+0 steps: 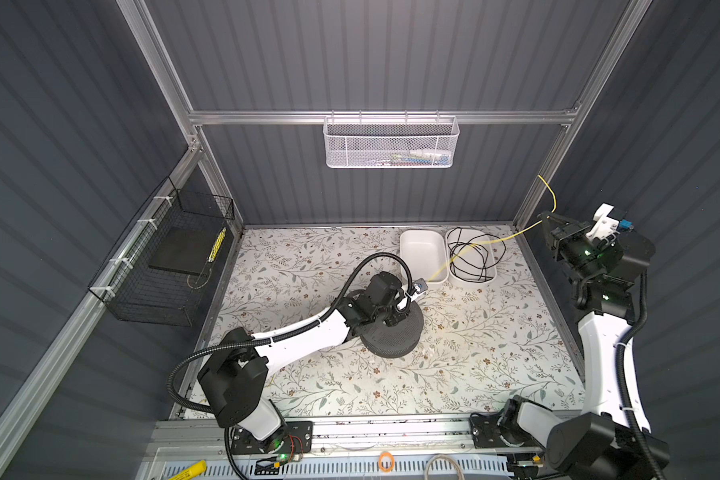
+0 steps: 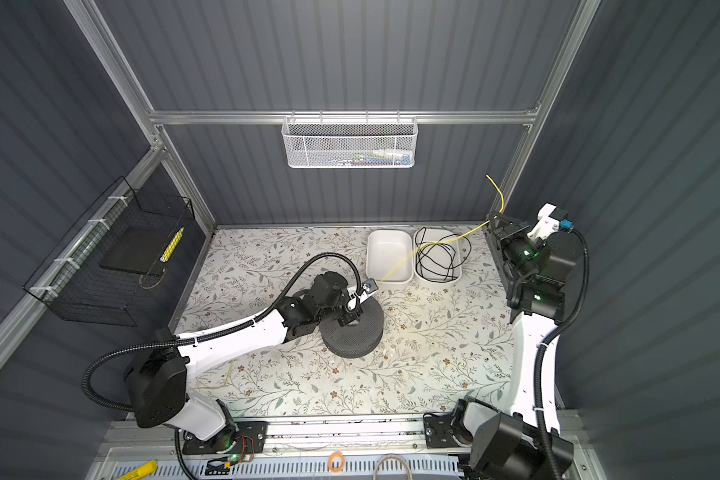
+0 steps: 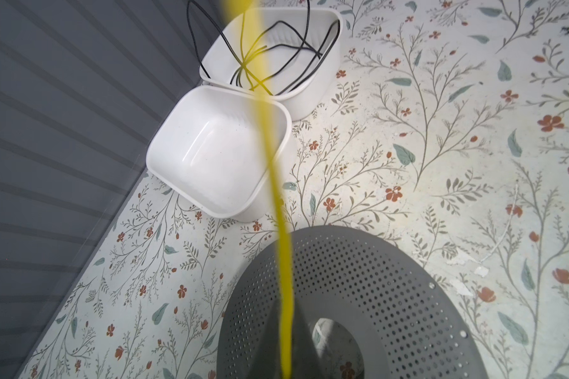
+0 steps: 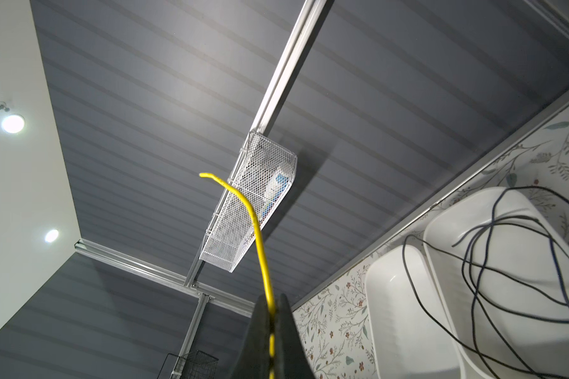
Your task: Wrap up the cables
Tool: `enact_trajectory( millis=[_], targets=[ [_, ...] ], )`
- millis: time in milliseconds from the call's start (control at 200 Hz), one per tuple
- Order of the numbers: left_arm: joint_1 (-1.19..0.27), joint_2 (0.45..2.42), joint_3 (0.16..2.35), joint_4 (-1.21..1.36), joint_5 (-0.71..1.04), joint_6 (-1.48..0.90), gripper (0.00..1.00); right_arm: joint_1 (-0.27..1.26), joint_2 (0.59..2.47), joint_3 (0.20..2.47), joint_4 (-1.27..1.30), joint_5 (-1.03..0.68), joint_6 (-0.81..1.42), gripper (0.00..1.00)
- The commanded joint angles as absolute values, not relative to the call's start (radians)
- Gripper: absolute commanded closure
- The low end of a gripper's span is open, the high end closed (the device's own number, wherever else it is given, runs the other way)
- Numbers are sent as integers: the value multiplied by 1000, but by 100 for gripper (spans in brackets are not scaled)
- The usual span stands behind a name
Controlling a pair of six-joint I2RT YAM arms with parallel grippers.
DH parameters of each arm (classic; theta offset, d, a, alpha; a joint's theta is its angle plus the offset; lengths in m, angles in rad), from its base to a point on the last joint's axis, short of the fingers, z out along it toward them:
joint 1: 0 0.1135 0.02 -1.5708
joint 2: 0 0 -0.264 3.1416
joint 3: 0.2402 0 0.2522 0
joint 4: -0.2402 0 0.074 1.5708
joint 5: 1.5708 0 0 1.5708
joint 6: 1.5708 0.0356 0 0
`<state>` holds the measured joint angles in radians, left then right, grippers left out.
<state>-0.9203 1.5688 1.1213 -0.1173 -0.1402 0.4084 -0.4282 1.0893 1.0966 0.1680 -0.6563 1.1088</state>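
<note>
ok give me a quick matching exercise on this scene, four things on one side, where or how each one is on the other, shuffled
Things:
1 grey perforated round reel
2 thin yellow wire
3 thin black cable
4 white plastic tub nearer the reel

Place or state:
a empty
b pinched in the right gripper
c middle of the flowered table
d coiled in the other white tub

Pairs: 1-c, 2-b, 3-d, 4-a
</note>
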Motion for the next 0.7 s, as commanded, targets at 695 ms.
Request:
enact_trajectory(
  millis=[695],
  targets=[
    [-923, 1641, 1756, -313, 218, 412, 34, -248, 924, 1059, 12, -470, 805, 100]
  ],
)
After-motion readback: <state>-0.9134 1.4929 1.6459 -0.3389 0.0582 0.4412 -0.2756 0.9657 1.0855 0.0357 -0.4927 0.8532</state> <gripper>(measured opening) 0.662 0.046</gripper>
